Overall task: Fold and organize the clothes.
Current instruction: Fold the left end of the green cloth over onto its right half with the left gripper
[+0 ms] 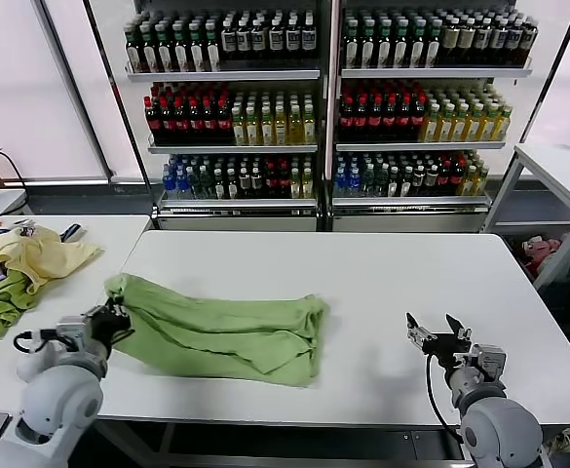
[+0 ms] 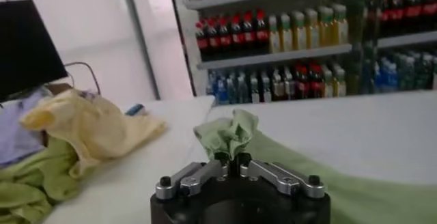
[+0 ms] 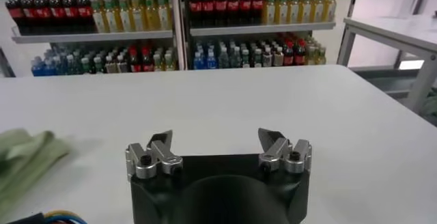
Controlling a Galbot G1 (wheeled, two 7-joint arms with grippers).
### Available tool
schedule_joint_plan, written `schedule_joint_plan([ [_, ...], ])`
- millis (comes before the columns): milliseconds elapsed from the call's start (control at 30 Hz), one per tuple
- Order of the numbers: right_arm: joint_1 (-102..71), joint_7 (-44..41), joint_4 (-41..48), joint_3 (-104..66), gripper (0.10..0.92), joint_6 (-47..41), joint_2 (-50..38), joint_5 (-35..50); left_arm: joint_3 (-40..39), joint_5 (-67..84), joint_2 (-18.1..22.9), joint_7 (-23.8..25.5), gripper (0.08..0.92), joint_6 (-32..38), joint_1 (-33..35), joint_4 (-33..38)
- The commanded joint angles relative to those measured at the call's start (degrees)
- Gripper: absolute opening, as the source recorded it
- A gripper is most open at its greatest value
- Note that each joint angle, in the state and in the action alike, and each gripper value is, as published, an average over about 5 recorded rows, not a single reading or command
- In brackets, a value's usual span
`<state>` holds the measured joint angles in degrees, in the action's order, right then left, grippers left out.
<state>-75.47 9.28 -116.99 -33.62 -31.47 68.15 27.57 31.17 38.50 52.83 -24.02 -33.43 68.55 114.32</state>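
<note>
Looking down from the head camera, we saw the polo shirt (image 1: 221,331) lying crumpled and roughly folded across the near-left part of the white table (image 1: 382,283). Our left gripper (image 1: 112,323) was at the shirt's left end, its fingers closed on a bunch of the cloth there. Our right gripper (image 1: 438,330) sat low over the bare tabletop on the right, well apart from the shirt, its fingers spread wide with nothing between them. On a second table (image 1: 99,234) to the left lay a pale yellow garment (image 1: 39,255) and, beside it, a darker green cloth (image 1: 0,304). Shelves of bottles (image 1: 323,97) stood behind the tables.

From the left wrist camera, we saw the left gripper (image 2: 231,158) pinched narrow on a raised tuft of the polo shirt (image 2: 229,133), with the pale yellow garment (image 2: 95,126) off on the neighbouring table.

From the right wrist camera, we saw the right gripper (image 3: 217,147) held wide open over the bare table (image 3: 273,102), and only an edge of the polo shirt (image 3: 24,157) showed at the side, apart from it.
</note>
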Motion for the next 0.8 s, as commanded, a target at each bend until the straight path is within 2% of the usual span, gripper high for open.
schedule_joint_plan([
  [33,-0.09,0.05,-0.05,0.05,0.823,0.14,0.12,-0.07,1.94,19.03,1.07,-1.47,0.127,0.16,-0.93,11.94],
  [167,-0.42,0.08,-0.18,0.07,0.823,0.30,0.38,-0.27,-3.96,23.46,5.87,-2.47,0.127,0.27,-1.22,15.52],
  [333,-0.94,-0.04,0.00,-0.05,0.823,0.61,0.30,-0.48,-10.30,24.07,9.75,-2.91,0.127,0.20,-3.31,13.78],
  [567,-1.06,-0.18,0.11,-0.24,0.823,0.88,0.09,-0.52,-21.10,12.37,12.61,-3.11,0.127,0.04,-8.91,5.84],
  [800,-0.82,-0.22,0.26,-0.20,0.823,0.91,0.13,-0.53,-30.29,2.86,13.33,-3.85,0.127,0.00,-12.51,1.73],
])
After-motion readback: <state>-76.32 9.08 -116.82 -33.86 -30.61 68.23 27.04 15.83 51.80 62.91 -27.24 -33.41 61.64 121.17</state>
